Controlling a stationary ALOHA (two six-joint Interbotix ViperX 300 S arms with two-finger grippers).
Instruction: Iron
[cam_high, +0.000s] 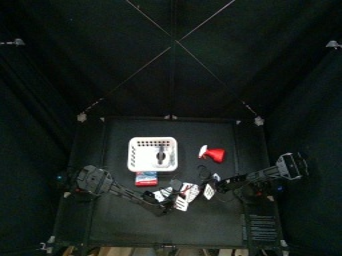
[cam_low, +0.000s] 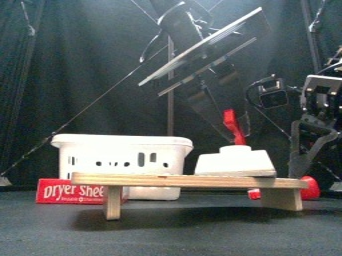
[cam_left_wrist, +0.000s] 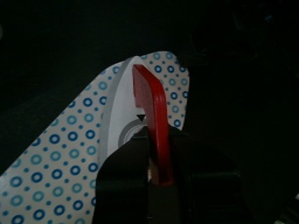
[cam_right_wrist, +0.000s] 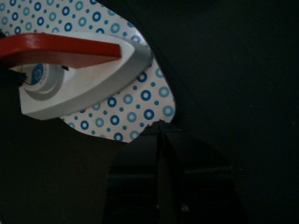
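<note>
A white iron (cam_low: 238, 162) with a red handle (cam_low: 230, 125) sits on a small wooden-legged ironing board (cam_low: 201, 181). The board has a white top with blue dots (cam_left_wrist: 70, 149). In the left wrist view the red handle (cam_left_wrist: 153, 122) runs straight toward my left gripper (cam_left_wrist: 152, 179). Its jaws stand apart, one on each side of the handle's near end. In the right wrist view the iron (cam_right_wrist: 70, 74) lies side-on on the dotted board (cam_right_wrist: 128, 96). My right gripper (cam_right_wrist: 166, 162) is shut, empty, and right at the board's edge.
A white laundry basket (cam_low: 114, 160) stands behind the board's left end and shows at the table's middle in the top view (cam_high: 152, 153). A red dryer-sheet box (cam_low: 67, 190) lies in front of it. A red and white thing (cam_high: 214, 153) sits at the back right.
</note>
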